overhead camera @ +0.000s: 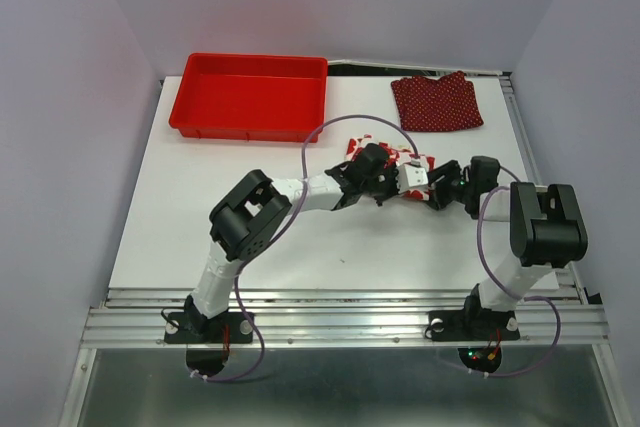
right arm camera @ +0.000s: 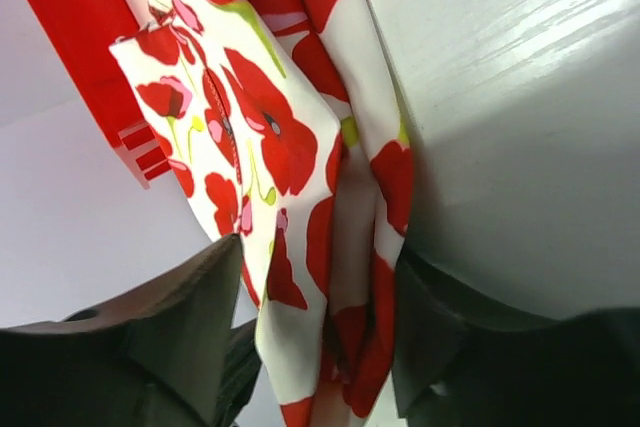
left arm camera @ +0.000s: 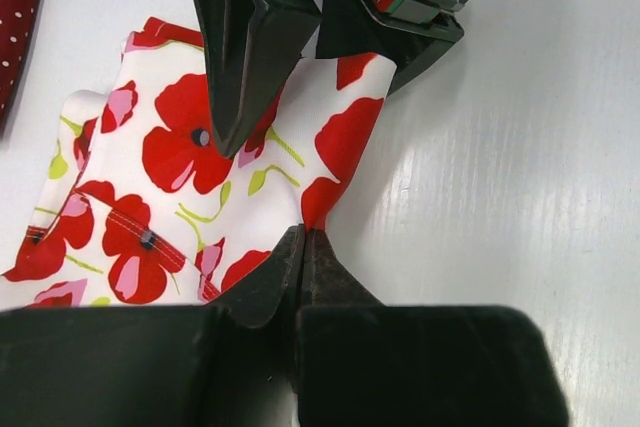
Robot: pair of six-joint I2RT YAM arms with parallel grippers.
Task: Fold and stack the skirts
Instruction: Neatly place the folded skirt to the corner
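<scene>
The white skirt with red flowers (overhead camera: 402, 159) lies mid-table, partly folded. My left gripper (overhead camera: 385, 187) is shut on one red corner of it, seen in the left wrist view (left arm camera: 303, 237), where the floral skirt (left arm camera: 170, 157) spreads to the left. My right gripper (overhead camera: 432, 190) faces the left one and is closing on a bunched edge of the floral skirt (right arm camera: 260, 137) between its fingers (right arm camera: 320, 337). It also shows in the left wrist view (left arm camera: 315, 37). The dark red polka-dot skirt (overhead camera: 435, 102) lies flat at the back right, apart from both grippers. Its edge shows in the left wrist view (left arm camera: 15, 17).
A red plastic tray (overhead camera: 240, 129) stands at the back left of the white table. It also shows behind the cloth in the right wrist view (right arm camera: 75, 37). Grey walls close in the table on three sides.
</scene>
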